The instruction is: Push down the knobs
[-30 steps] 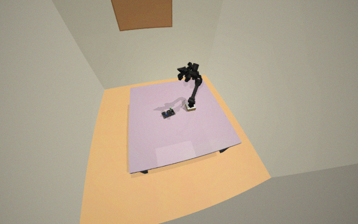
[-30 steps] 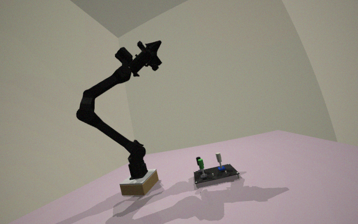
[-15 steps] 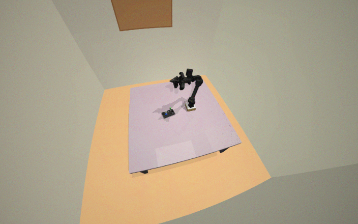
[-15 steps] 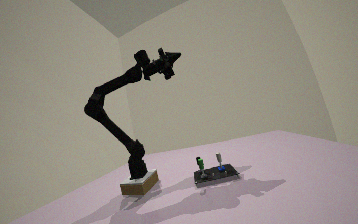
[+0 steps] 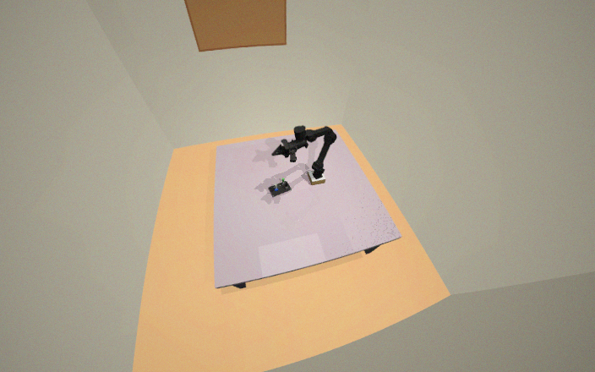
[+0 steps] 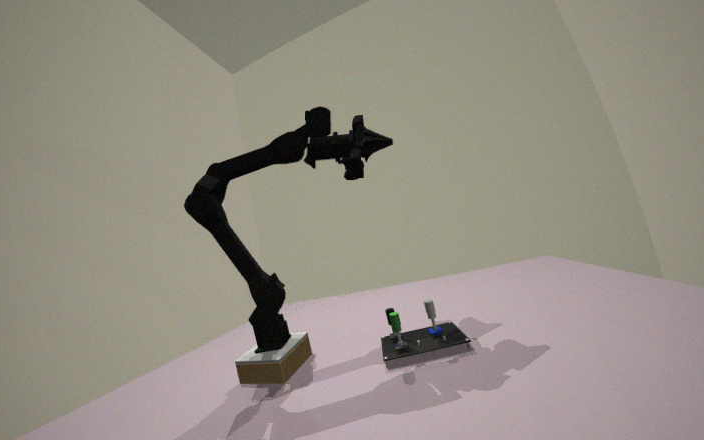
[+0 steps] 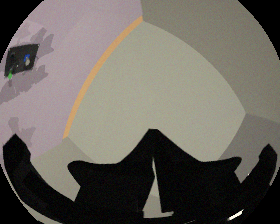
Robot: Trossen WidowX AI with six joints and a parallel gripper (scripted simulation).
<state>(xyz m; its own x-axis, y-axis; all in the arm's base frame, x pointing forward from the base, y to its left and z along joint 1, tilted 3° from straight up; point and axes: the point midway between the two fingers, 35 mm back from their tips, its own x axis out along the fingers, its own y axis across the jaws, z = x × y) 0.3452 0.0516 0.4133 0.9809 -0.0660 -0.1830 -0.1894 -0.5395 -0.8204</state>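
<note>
The dark circuit board stands on short legs on the table. A green knob sits high on its shaft at the board's end nearer the arm. A black knob is just behind it, partly hidden. A light grey knob sits high on a shaft above a blue potentiometer, with shaft showing beneath the knob. My gripper is shut and empty, well above the board and pointing roughly level.
The arm's base block stands on the pale pink table, beside the board. Shadows of the arm fall on the table around the board. Small posts stand on the board between the potentiometers.
</note>
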